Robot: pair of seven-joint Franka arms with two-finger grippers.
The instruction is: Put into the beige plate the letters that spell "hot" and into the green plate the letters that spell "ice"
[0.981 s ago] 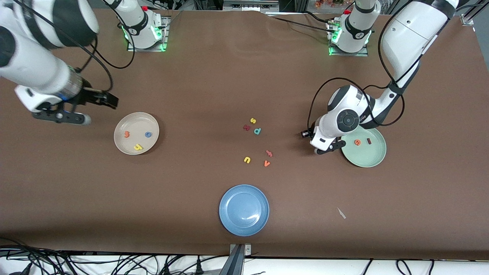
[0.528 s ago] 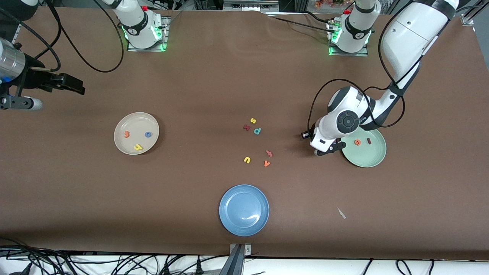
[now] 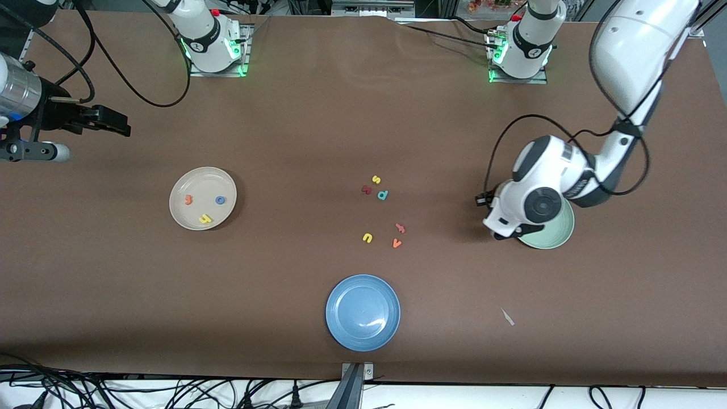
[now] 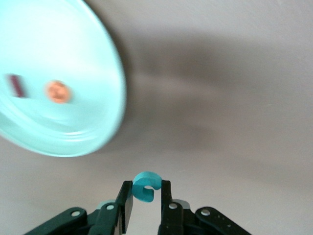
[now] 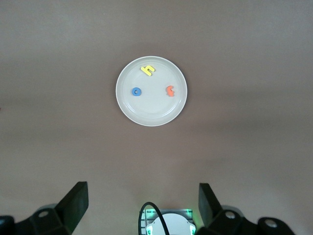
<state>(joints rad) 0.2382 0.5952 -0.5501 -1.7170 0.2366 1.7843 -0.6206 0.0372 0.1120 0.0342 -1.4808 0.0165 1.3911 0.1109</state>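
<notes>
My left gripper (image 4: pixel 145 197) is shut on the teal "c" (image 4: pixel 145 185), held above the table just beside the green plate (image 4: pixel 83 132). On that plate lie the orange "e" (image 4: pixel 58 91) and the dark red "i" (image 4: pixel 16 85). In the front view the left hand covers most of the green plate (image 3: pixel 555 240). The beige plate (image 3: pixel 199 180) holds the orange "t" (image 3: pixel 188 199), blue "c" (image 3: pixel 220 200) and yellow "h" (image 3: pixel 205 218). My right gripper (image 5: pixel 143 196) hangs open and empty, high over the right arm's end of the table.
A blue plate (image 3: pixel 363 312) sits near the front edge. Mid-table lie loose letters: yellow "s" (image 3: pixel 376 179), a dark red letter (image 3: pixel 367 190), teal "p" (image 3: pixel 383 195), yellow "u" (image 3: pixel 367 238), a salmon letter (image 3: pixel 400 228), orange "v" (image 3: pixel 396 243).
The left hand has shifted over the green plate with the "c", now hiding the "e" and "i" in the front view. The right arm pulled away from the beige plate, then held.
</notes>
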